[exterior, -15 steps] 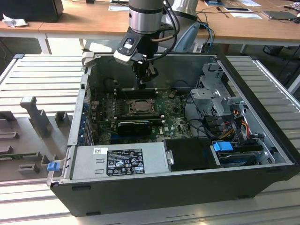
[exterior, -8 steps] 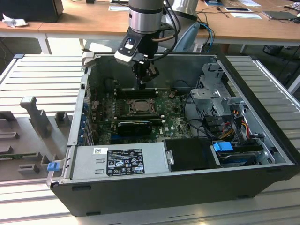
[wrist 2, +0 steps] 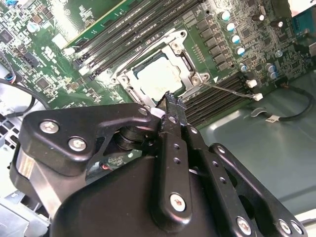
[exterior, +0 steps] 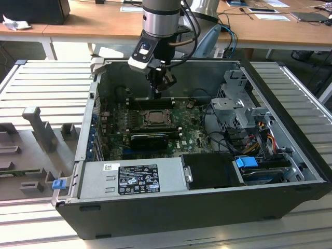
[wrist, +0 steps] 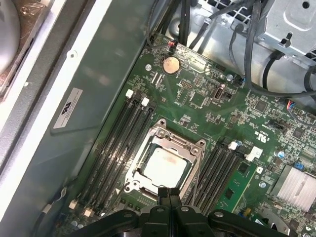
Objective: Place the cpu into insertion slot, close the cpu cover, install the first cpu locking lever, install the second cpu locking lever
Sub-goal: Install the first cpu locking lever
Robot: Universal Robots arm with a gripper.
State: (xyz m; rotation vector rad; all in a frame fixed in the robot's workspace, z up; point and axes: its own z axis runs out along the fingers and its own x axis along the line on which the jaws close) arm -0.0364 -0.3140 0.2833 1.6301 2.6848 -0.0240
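Nearest you in the exterior view, the open computer case (exterior: 155, 218) lies on its side on the ribbed table (exterior: 46, 88), with the grey power supply (exterior: 132, 176) along its near wall. Behind that, the green motherboard (exterior: 192, 135) covers the case floor. Near the middle of the board you have the insertion slot (exterior: 167, 118), and the cpu (exterior: 155, 117) already sits inside it. In both wrist views the pale chip (wrist: 165, 165) (wrist 2: 158, 79) lies flat and square in the slot. The cpu cover (wrist: 143, 150) is folded down around it, with the metal top showing through its window. Long black memory slots (wrist: 118, 143) run along both sides of the slot. Whether the locking levers are latched, you cannot tell from here. Your claw (exterior: 156, 95) hangs over the far edge of the slot, pointing down at the board. Its fingers (wrist: 163, 197) are pressed together and empty, and their tips (wrist 2: 170, 101) are just beside a corner of the cover
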